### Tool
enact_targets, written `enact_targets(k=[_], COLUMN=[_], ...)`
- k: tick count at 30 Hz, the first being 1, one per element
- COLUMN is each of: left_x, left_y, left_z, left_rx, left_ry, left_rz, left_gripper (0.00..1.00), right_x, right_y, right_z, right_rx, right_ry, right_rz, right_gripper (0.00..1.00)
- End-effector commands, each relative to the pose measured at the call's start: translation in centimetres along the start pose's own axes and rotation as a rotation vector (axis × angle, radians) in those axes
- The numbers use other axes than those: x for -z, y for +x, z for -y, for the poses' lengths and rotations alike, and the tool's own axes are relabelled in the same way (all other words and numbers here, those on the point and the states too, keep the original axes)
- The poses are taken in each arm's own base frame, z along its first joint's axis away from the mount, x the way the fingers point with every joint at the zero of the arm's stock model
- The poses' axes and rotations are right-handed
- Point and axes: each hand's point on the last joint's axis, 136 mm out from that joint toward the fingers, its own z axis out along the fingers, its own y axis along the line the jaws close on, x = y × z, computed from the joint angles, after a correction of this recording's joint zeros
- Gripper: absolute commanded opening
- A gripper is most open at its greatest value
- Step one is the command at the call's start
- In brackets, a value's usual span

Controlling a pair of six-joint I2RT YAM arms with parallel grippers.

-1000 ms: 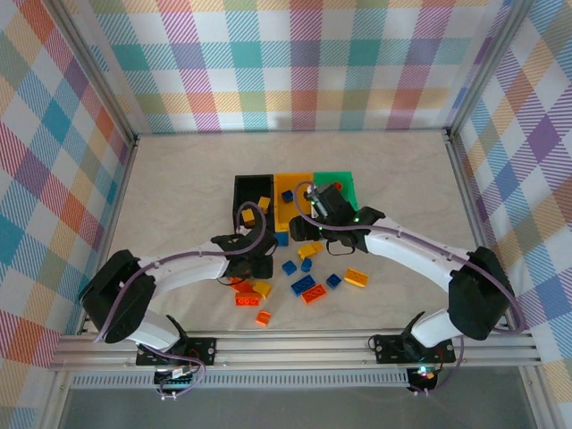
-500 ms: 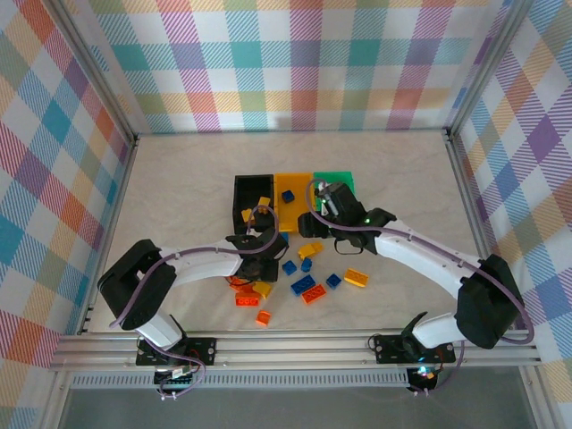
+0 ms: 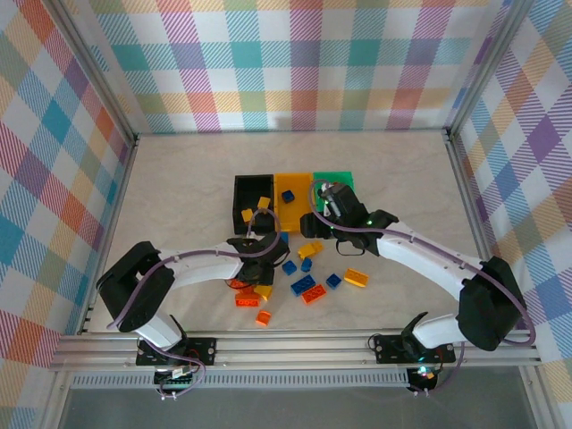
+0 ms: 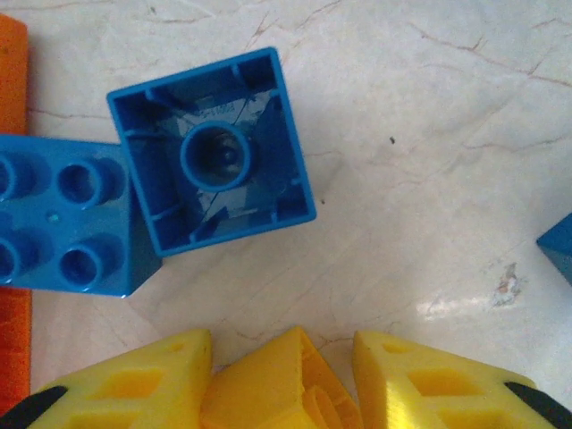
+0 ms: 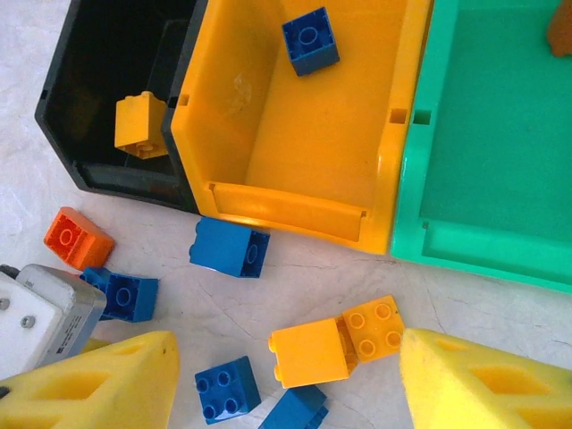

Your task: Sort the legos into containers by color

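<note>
Left gripper [image 4: 279,340]: jaws narrow, closing on yellow brick [image 4: 268,393] between them. 2 blue bricks [image 4: 214,165] just ahead. Black bin [image 3: 239,204] farther ahead, yellow bricks inside. Left arm nearer to it. Right gripper [image 5: 288,340]: wide, empty.

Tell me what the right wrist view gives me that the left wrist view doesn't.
Right wrist: the black bin with one yellow brick, the yellow bin with one blue brick, the green bin. Left wrist: the left gripper closing around a second yellow brick, near an upturned blue brick. Both: the marbled table, loose blue bricks, orange bricks.
</note>
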Motion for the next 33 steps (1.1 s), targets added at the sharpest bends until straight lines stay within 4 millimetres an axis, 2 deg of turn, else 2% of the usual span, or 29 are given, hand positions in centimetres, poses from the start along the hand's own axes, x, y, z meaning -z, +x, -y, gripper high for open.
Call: enact_targets(k=[1, 7, 11, 16, 19, 25, 30, 33], left_x=[0.6, 2.9, 4.9, 8.0, 9.1, 8.3, 5.7, 3.9], left_y=[0.3, -2.0, -4.0, -8.9, -12.3, -18.3, -21.3, -22.3], left_z=[0.0, 1.9, 1.9, 0.3, -0.9, -2.9, -3.5, -3.9], left_rx=[0.0, 0.019, 0.037, 0.123, 0.168, 0.22, 0.24, 0.251], left_ry=[0.018, 0.103, 0.124, 0.158, 0.143, 0.062, 0.0, -0.04], left_rz=[0.012, 0.079, 0.125, 0.222, 0.275, 0.322, 0.294, 0.266], left_gripper=[0.39, 0.32, 0.31, 0.29, 0.28, 0.26, 0.24, 0.24], right_x=[0.9, 1.3, 1.7, 2.2, 2.2, 2.3, 2.5, 2.6], right_y=[-0.8, -0.9, -1.0, -1.0, -0.9, -0.4, -0.2, 0.2], right_z=[-0.1, 0.4, 0.6, 1.0, 1.3, 1.7, 2.0, 2.0], right_rx=[-0.017, -0.031, -0.038, -0.049, -0.057, -0.062, -0.068, -0.062], right_ry=[-0.016, -0.009, -0.01, -0.008, -0.006, 0.002, 0.002, -0.001], right_rz=[0.041, 0.051, 0.057, 0.066, 0.066, 0.053, 0.051, 0.035], right_gripper=[0.67, 0.67, 0.67, 0.67, 0.67, 0.67, 0.67, 0.67])
